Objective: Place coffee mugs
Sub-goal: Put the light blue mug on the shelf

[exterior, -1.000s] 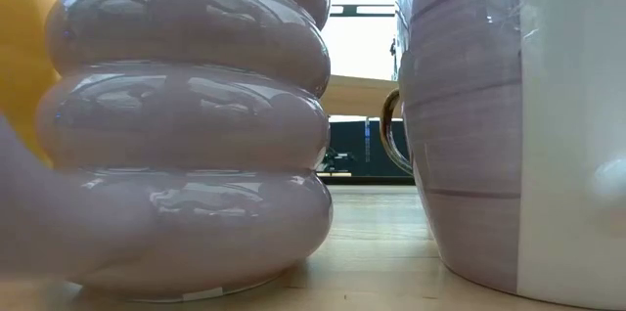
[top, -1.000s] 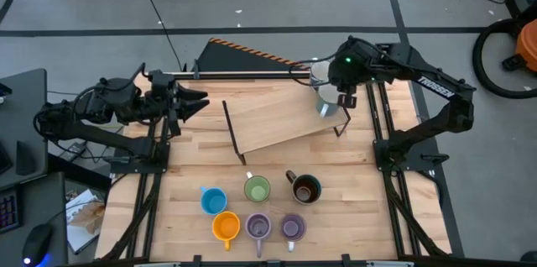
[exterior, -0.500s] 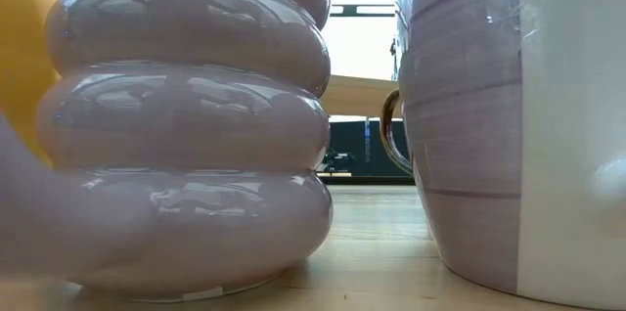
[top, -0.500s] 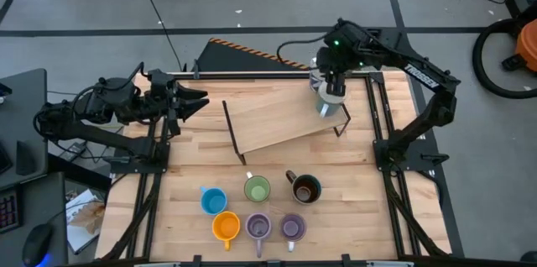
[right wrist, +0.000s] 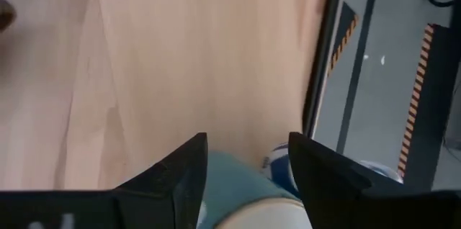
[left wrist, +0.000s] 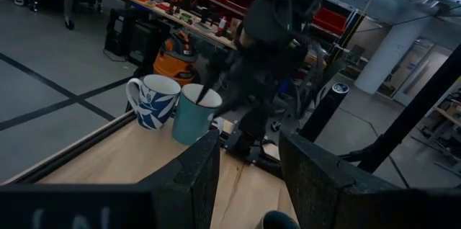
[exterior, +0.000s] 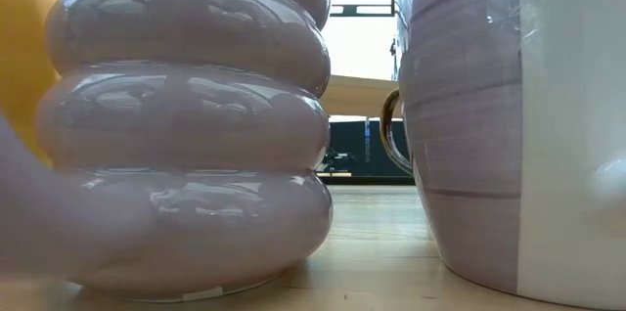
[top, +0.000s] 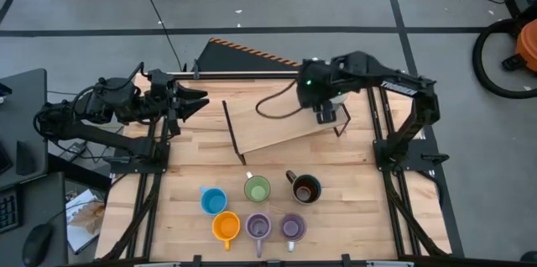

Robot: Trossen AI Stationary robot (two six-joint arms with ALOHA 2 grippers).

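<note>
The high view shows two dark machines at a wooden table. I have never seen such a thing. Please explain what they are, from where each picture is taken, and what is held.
They are two robot arms, each ending in a two-finger gripper. The high view looks straight down. The low view sits at table height, so two purple mugs fill it. Each wrist view looks out past one arm's own fingers.

At the front of the table stand six mugs: blue mug, green mug, brown mug, orange mug, and both purple mugs. On the raised board stand a teal mug and a white patterned mug.

The left gripper waits open and empty. The right gripper is at the teal mug; whether it grips it, I cannot tell.
</note>
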